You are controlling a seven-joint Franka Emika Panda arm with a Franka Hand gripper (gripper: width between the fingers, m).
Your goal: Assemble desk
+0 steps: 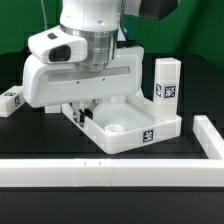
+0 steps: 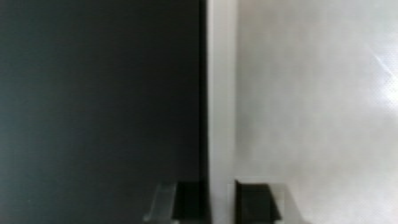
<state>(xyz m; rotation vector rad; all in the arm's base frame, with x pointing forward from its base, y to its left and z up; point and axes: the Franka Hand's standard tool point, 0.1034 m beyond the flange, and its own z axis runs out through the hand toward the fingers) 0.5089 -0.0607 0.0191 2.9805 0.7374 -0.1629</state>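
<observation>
The white rimmed tabletop [image 1: 135,138] lies on the black table, with a tag on its front wall and a round corner socket [image 1: 117,128] showing. My gripper [image 1: 84,113] is down at the tabletop's end on the exterior view's left. In the wrist view the gripper [image 2: 222,203] has one dark finger on each side of the tabletop's thin upright rim [image 2: 221,100] and is shut on it. The tabletop's white surface [image 2: 311,100] lies to one side of the rim and the dark table to the other. One white tagged leg [image 1: 167,83] stands upright on the tabletop's corner on the exterior view's right.
Another tagged white leg [image 1: 10,100] lies at the exterior view's left edge. A long white bar [image 1: 100,172] spans the foreground and turns back at the exterior view's right [image 1: 210,135]. The arm's white hand [image 1: 80,75] hides the tabletop's back part.
</observation>
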